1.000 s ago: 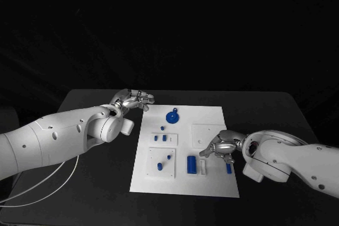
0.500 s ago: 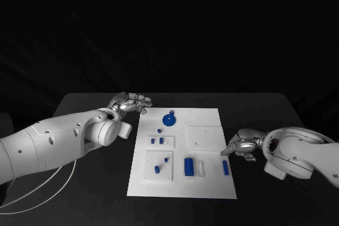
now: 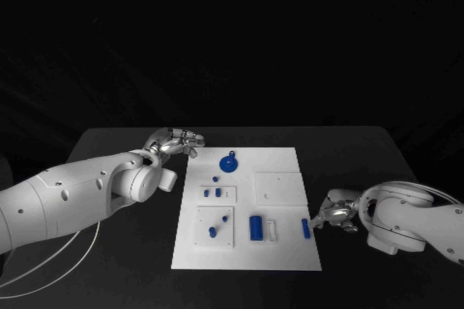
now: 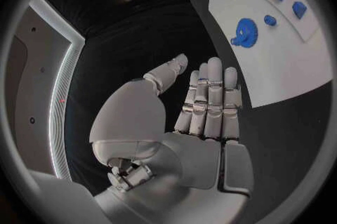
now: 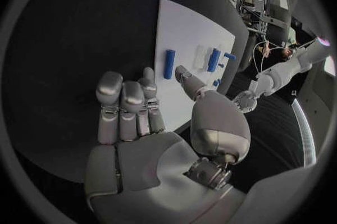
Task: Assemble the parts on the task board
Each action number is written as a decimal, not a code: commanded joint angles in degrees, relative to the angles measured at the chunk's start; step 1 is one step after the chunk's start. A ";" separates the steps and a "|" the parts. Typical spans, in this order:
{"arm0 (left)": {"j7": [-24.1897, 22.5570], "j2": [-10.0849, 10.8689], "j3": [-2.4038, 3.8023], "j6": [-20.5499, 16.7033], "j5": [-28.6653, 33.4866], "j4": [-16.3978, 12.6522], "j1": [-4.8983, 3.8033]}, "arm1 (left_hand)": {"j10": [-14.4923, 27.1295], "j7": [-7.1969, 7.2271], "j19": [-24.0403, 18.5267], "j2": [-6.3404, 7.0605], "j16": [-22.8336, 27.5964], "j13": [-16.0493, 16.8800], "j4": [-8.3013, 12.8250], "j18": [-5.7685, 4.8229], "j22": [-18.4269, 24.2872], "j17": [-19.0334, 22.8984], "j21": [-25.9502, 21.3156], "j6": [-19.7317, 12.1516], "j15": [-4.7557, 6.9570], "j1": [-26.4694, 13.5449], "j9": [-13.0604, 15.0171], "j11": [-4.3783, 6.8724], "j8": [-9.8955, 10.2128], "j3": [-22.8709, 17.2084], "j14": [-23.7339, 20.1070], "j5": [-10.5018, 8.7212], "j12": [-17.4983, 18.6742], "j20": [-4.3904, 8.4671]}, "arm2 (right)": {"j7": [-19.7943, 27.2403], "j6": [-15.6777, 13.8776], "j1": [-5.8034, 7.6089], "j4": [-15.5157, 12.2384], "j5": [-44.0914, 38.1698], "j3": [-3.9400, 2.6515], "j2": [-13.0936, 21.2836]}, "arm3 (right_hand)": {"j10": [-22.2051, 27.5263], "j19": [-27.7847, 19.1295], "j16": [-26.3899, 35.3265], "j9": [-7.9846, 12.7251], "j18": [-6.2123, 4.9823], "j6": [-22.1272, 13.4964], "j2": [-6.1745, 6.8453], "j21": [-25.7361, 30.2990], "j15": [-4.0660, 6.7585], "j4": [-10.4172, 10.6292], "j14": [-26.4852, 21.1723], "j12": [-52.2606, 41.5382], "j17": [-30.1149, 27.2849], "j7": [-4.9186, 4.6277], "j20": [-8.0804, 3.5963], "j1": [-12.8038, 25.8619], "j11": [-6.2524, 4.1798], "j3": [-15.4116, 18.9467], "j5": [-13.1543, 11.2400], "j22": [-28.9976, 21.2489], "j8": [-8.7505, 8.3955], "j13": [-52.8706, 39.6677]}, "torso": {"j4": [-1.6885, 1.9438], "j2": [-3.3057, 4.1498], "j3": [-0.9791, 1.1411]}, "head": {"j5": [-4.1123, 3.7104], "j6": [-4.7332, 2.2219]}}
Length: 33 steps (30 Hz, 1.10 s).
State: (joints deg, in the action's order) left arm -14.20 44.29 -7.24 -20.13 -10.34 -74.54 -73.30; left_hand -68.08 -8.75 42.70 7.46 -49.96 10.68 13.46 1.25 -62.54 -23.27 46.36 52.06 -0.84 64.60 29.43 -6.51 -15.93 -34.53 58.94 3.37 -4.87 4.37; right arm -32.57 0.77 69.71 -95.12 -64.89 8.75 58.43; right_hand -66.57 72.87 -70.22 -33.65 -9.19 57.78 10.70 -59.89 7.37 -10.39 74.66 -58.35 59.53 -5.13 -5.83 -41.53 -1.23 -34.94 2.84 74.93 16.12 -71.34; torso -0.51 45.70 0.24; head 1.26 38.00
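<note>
Board lies flat in the middle of the table, long side running away from the robot, with blue parts spread across it. The right hand sits just off the board's right edge, over bare table, fingers bent and side by side with the thumb apart, holding nothing; the right wrist view shows this plainly. Nearest to it is a slim blue peg lying on the board close to that edge, just beside the fingertips, though whether they touch it is hard to tell. Further in lies a thicker blue cylinder next to a white slot. The left hand hovers by the board's far left corner, off the plate, fingers extended and together, thumb out, empty. Closest to it is the blue gear near the board's far end; two small blue blocks sit nearer the robot.
</note>
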 commanded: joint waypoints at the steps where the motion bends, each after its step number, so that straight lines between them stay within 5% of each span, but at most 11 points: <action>1: -0.42 -0.02 0.01 0.82 0.33 -0.21 -0.03 | 0.18 0.05 0.31 0.13 0.26 -0.10 -0.44 1.06 -0.07 -0.08 -0.34 -0.31 0.04 -0.52 -0.08 -0.25 -0.29 -0.05 0.29 -0.06 0.00 0.45 | -1.16 0.59 -0.46 0.13 -2.00 0.04 -0.48 | -0.19 -0.05 0.41 -0.04 -5.81 0.28 0.17 0.27 -0.05 1.13 0.35 -0.05 0.07 -0.06 0.61 1.65 0.02 0.50 -0.03 0.56 -0.05 0.11 | 0.06 0.05 -0.06 | -0.23 0.02; 5: -0.39 0.04 -0.01 0.82 0.34 -0.22 -0.03 | 0.18 0.05 0.32 0.12 0.27 -0.10 -0.47 1.06 -0.08 -0.09 -0.35 -0.31 0.04 -0.54 -0.08 -0.25 -0.29 -0.04 0.29 -0.06 0.00 0.45 | -0.92 -0.19 -1.03 0.29 -2.44 0.06 -1.52 | 0.01 -0.48 0.42 -0.12 -5.81 0.08 -0.11 0.26 0.03 1.54 0.20 0.03 0.21 -0.01 0.49 4.45 -0.02 3.06 -0.03 0.75 -0.17 0.07 | 0.05 0.05 -0.05 | -0.17 0.10; 10: -0.38 0.07 -0.03 0.94 0.43 -0.23 -0.03 | 0.18 0.05 0.32 0.12 0.28 -0.11 -0.49 1.06 -0.08 -0.11 -0.36 -0.31 0.04 -0.56 -0.09 -0.25 -0.29 -0.03 0.30 -0.06 0.00 0.45 | -0.76 -0.28 -1.67 1.15 -4.15 0.07 -2.93 | 0.31 -1.64 0.58 -0.30 -5.81 0.03 -5.28 0.27 0.21 -6.09 -0.12 0.18 0.56 0.20 -0.21 8.00 -0.22 11.67 0.12 0.95 -0.43 -0.05 | 0.04 0.03 -0.06 | -0.08 0.14; 17: -0.42 0.12 -0.05 0.93 0.43 -0.20 -0.03 | 0.18 0.05 0.32 0.11 0.30 -0.12 -0.51 1.06 -0.10 -0.13 -0.37 -0.32 0.04 -0.57 -0.10 -0.25 -0.30 -0.03 0.30 -0.06 -0.01 0.45 | -0.89 -0.38 -3.08 1.80 -6.25 0.09 -4.32 | 0.16 -1.54 0.66 -0.20 -5.81 0.34 -6.94 0.22 0.28 -6.30 0.00 0.22 0.63 0.26 -0.41 5.68 -0.30 12.49 0.07 0.91 -0.54 -0.02 | 0.05 0.03 -0.04 | 0.05 0.17; 23: -0.42 0.17 -0.05 0.95 0.43 -0.18 -0.03 | 0.18 0.04 0.32 0.11 0.31 -0.13 -0.53 1.07 -0.11 -0.15 -0.38 -0.33 0.04 -0.57 -0.11 -0.25 -0.30 -0.02 0.30 -0.06 -0.01 0.45 | -0.92 -0.43 -3.37 2.35 -7.37 0.10 -4.64 | -0.14 -1.11 0.75 -0.16 -5.81 0.67 -8.20 0.10 0.24 -6.12 0.22 0.21 0.64 0.22 -0.29 -1.25 -0.29 7.66 0.01 0.82 -0.60 0.01 | 0.02 0.03 -0.03 | 0.12 0.29; 29: -0.43 0.16 -0.05 0.96 0.43 -0.18 -0.03 | 0.19 0.04 0.32 0.11 0.33 -0.14 -0.54 1.07 -0.12 -0.17 -0.39 -0.34 0.04 -0.57 -0.11 -0.25 -0.30 -0.02 0.30 -0.06 -0.01 0.46 | -0.90 -0.17 -3.41 2.49 -8.15 0.11 -4.68 | -0.55 -0.68 0.98 -0.04 -5.81 1.18 -6.33 0.02 0.01 -5.70 0.49 0.24 0.56 0.07 0.79 -7.74 -0.10 -3.29 0.02 0.75 -0.72 0.10 | -0.03 0.02 -0.03 | 0.09 0.39; 33: -0.41 0.21 -0.05 0.90 0.43 -0.17 -0.03 | 0.19 0.04 0.32 0.09 0.33 -0.14 -0.55 1.07 -0.13 -0.18 -0.40 -0.35 0.04 -0.56 -0.12 -0.24 -0.30 -0.02 0.30 -0.06 -0.01 0.46 | -0.73 -0.28 -3.41 2.57 -8.18 0.11 -4.46 | -0.71 -0.49 1.00 -0.07 -5.81 1.39 -6.05 -0.18 -0.05 -5.85 0.61 0.20 0.55 0.04 1.20 -9.18 -0.06 -6.60 -0.02 0.82 -0.68 0.09 | 0.00 0.00 -0.01 | -0.01 0.43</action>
State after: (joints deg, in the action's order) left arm -14.19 44.51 -7.32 -19.97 -10.20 -74.58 -73.29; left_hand -68.08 -8.76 42.70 7.47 -49.96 10.59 13.15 1.72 -62.58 -23.39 46.36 52.07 -0.84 64.61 29.38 -6.51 -15.93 -34.53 58.94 3.37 -4.87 4.37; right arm -32.97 -0.49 67.02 -93.12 -71.52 8.31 54.00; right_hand -66.97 72.46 -69.51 -43.49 -9.29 58.93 5.21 -59.89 7.15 -16.18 74.87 -58.28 60.11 -4.80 -5.02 -49.75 -1.23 -41.04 2.82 74.92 16.31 -71.31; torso -0.51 45.71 0.21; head 1.35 38.40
